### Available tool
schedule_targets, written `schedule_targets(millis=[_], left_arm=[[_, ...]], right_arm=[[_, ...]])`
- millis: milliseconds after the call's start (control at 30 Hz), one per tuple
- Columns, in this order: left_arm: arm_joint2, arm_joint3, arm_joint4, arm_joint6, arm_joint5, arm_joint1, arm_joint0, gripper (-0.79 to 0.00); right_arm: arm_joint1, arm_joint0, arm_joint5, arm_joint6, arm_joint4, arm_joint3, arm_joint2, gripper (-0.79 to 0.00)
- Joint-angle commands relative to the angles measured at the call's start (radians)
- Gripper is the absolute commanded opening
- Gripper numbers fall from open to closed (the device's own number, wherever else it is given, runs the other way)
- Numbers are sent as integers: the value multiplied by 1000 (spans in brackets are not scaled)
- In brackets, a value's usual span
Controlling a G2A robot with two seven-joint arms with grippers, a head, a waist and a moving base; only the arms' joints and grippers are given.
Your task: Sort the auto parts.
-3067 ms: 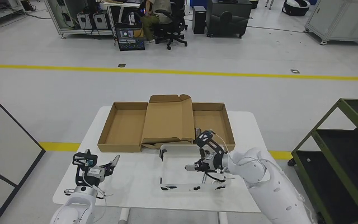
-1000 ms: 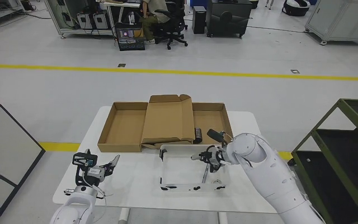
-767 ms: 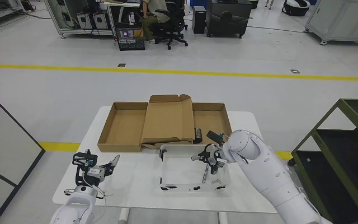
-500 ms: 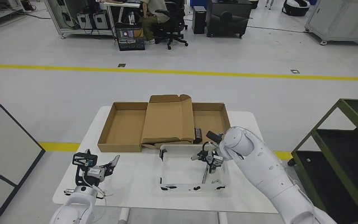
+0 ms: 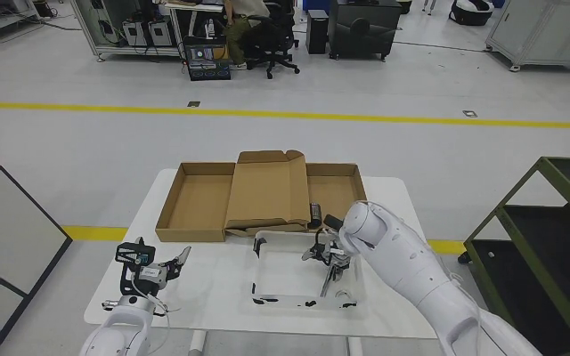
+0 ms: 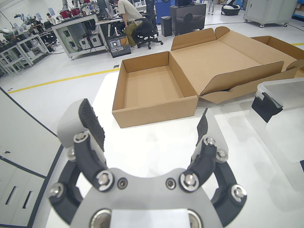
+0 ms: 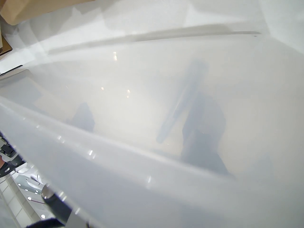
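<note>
Your white desk (image 5: 214,298) carries everything. At its far side lies an opened cardboard box (image 5: 198,206), its lid flaps folded over the middle with an open compartment on either side. Just in front of the box stands a translucent plastic bin (image 5: 285,271), which has a black clip (image 6: 266,107) on one corner.

Your right arm bends in over the bin's right side. The right gripper (image 5: 323,258) hangs low at the bin's far right corner, and from these views you cannot tell how far it is open or whether it holds anything. Its own camera looks through the cloudy bin wall at blurred grey shapes.

Your left gripper (image 6: 145,110) hovers over the desk's near left corner, well apart from the bin. Its jaws are spread wide with nothing between them.

As for the parts, a dark cylinder (image 5: 313,212) lies in the box's right compartment, against its left wall. A slim rod (image 5: 325,285) lies inside the bin, near the right wall, just below the right gripper.
</note>
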Motion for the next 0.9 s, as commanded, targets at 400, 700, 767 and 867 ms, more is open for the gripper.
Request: schedule_targets(millis=[400, 700, 767, 867], left_arm=[[0, 0, 0, 0, 0, 0, 0, 0], [0, 0, 0, 0, 0, 0, 0, 0], [0, 0, 0, 0, 0, 0, 0, 0], [0, 0, 0, 0, 0, 0, 0, 0]], right_arm=[[-4, -2, -9, 9, 1, -5, -4, -277], [-16, 9, -15, 15, 4, 5, -25, -339], [-20, 14, -17, 18, 9, 10, -31, -385], [-26, 21, -19, 20, 14, 20, -40, -397]])
